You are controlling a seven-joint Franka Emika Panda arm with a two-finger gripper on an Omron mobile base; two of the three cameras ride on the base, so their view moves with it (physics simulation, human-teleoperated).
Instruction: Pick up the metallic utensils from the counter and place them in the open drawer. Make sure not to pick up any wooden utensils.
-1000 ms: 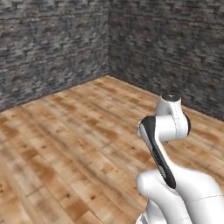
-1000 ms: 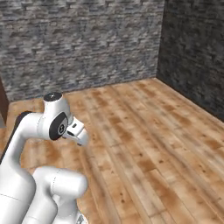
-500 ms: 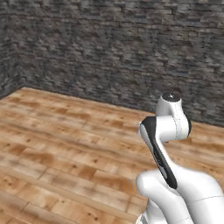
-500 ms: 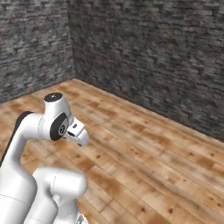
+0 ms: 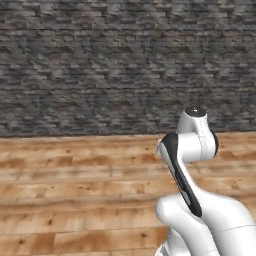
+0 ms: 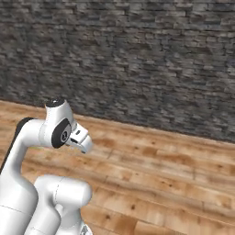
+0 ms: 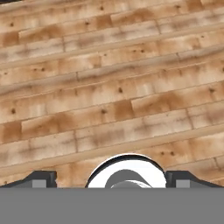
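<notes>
the base faces a grey stone-brick wall across a bare plank floor, with the white arm folded up close to its own body. in the hand view the gripper points down at the floorboards, its two dark fingertips set far apart at the bottom corners with nothing between them, so the jaws are spread wide and carry nothing

the counter, the metallic utensils, the wooden spoons and the open drawer lie somewhere outside what these cameras take in, so where they are cannot be told from here. by my reading the step in hand is getting the base round to the counter, and none of the picking has begun

to do that well, i would keep the arm tucked as it is while the base drives, so nothing swings into the wall or cabinets, and leave the jaws wide for the thin fork. once the counter comes into sight, stop square to it and near enough that both the utensils and the drawer can be reached without stretching. then sort silver from tan before committing to a descent

the arm's lower links are cut off at the bottom edge of both base views, and the hand camera sees plain floor with no landmark to judge heading by
</notes>
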